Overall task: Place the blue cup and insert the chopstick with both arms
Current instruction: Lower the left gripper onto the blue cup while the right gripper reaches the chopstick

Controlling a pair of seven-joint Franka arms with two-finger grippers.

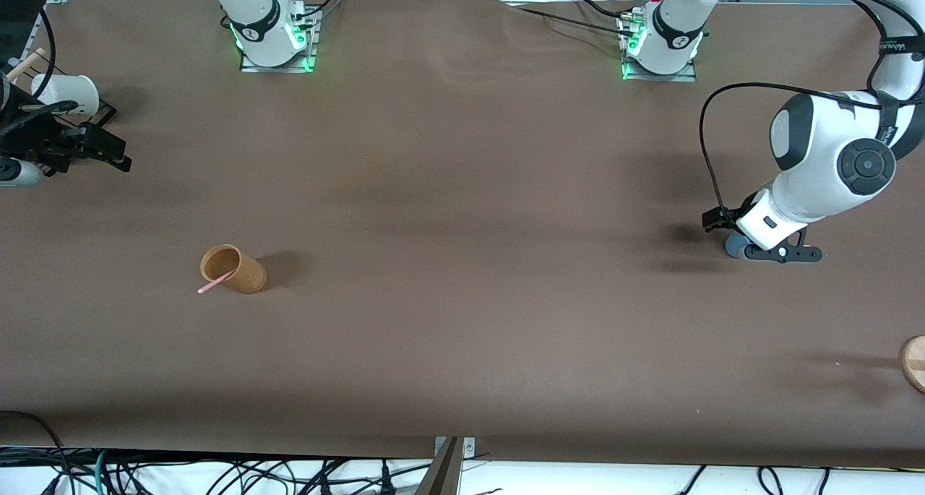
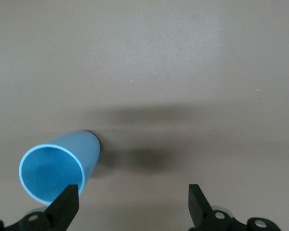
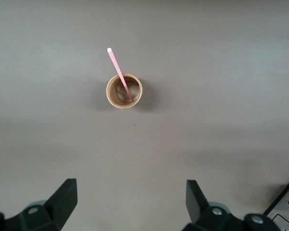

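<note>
Plain brown table [image 1: 462, 191]; matte blue cup [image 2: 58, 168], brighter blue inside; tan-brown cup [image 1: 233, 268] holding a pink chopstick [image 3: 119, 73]; white cup [image 1: 66, 94]; white arms [image 1: 816, 170] with black joints; dark tools [image 2: 132, 207].

Blue cup [image 2: 62, 166] upright, pink chopstick [image 1: 214, 284] in brown cup [image 1: 235, 269]

White arms [image 1: 809, 170] – black joints, black cables, green-lit bases [image 1: 274, 43].
</note>
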